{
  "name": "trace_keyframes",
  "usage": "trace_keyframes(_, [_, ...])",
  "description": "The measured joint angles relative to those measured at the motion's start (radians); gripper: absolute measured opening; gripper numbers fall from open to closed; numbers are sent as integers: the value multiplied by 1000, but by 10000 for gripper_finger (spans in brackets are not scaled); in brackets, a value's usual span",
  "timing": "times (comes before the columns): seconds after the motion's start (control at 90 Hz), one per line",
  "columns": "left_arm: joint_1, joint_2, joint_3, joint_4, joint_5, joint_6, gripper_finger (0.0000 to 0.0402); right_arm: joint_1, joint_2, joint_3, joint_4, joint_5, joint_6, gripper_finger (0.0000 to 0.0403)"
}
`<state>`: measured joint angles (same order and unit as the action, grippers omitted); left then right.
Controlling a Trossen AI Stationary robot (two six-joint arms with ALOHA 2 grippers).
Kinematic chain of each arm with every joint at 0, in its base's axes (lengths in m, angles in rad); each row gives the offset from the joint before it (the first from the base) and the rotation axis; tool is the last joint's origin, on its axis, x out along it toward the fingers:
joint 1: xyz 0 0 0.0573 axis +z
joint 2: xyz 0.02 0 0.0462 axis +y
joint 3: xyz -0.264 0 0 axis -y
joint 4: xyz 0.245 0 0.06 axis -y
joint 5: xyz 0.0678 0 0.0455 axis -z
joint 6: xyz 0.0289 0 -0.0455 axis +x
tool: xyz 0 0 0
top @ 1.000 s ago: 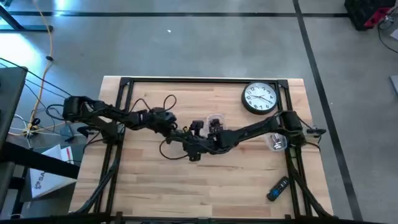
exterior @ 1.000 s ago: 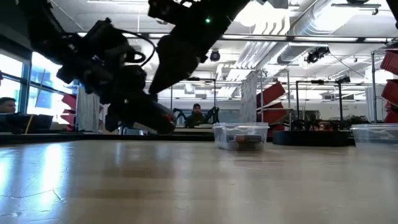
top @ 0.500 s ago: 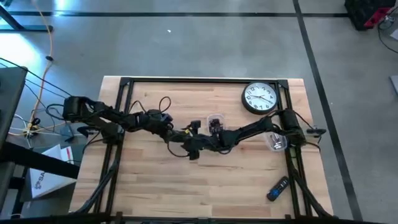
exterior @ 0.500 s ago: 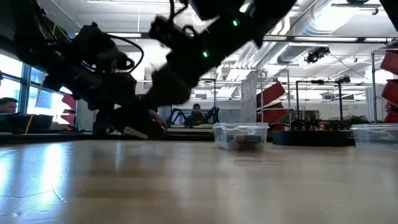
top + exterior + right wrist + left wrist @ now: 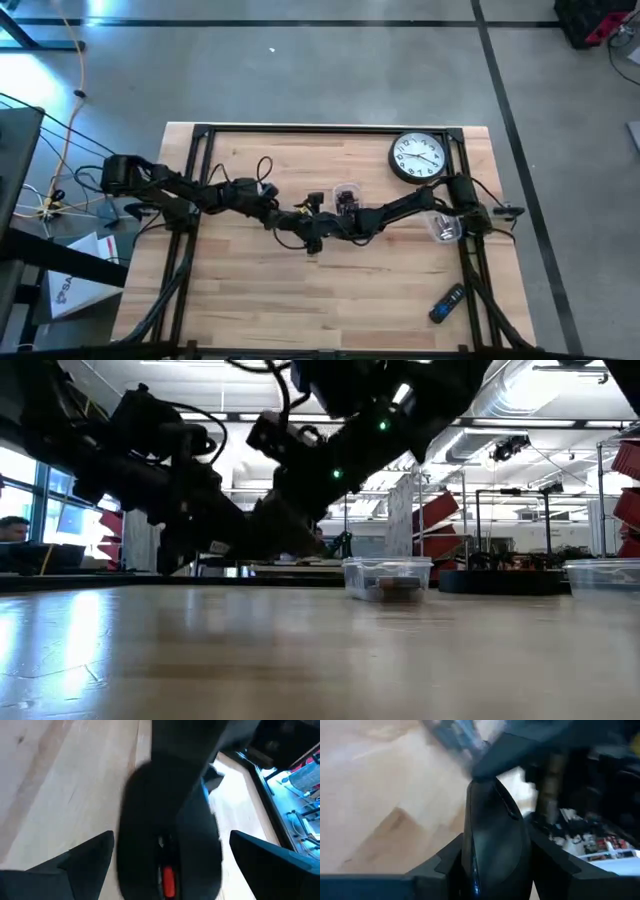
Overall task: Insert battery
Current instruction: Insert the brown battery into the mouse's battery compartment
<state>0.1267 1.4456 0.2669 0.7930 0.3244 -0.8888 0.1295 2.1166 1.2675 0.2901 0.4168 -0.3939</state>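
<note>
A black computer mouse hangs over the middle of the table, where my two arms meet. My left gripper is shut on it. My right gripper stands open just to the right of it; in the right wrist view its fingers flank the mouse, with its red mark, and stay apart from it. In the low view both grippers make one dark mass above the tabletop. No battery shows plainly. My left gripper pinches the mouse's two long sides between its two fingers, which lie along the mouse's length at one end. The fingers come nearly level from the table's left. The mouse points away from the gripper and seems clear of the table.
A wall clock lies at the far right. A clear tub stands just beyond the grippers, and another sits beside the right arm's base. A dark remote lies near the right front corner. Bare wood stretches along the near side.
My left gripper has held the mouse in nearly the same place. My right gripper has come down a little, staying close by the mouse, so the two grippers still stand together.
</note>
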Motion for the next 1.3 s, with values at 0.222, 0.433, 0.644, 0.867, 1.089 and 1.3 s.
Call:
trace_keyframes(0.222, [-31, 0, 18, -11, -13, -1, 157, 1, 0, 0, 7, -4, 0, 362])
trace_keyframes(0.433, [-30, 0, 18, -18, -35, 0, 158, 2, 0, 0, 8, -3, -1, 322])
trace_keyframes(0.644, [-30, 0, 18, -29, -65, 26, 158, 4, 0, 0, 18, -8, 5, 277])
trace_keyframes(0.867, [-29, 0, 18, -31, -87, 144, 177, 5, 0, 0, 9, -3, 21, 240])
trace_keyframes(1.089, [-29, 0, 18, -37, -100, 214, 218, 6, 0, 0, 0, -7, 81, 243])
trace_keyframes(1.3, [10, -43, 15, -54, -2, 290, 229, 8, -13, 1, -46, 9, 147, 243])
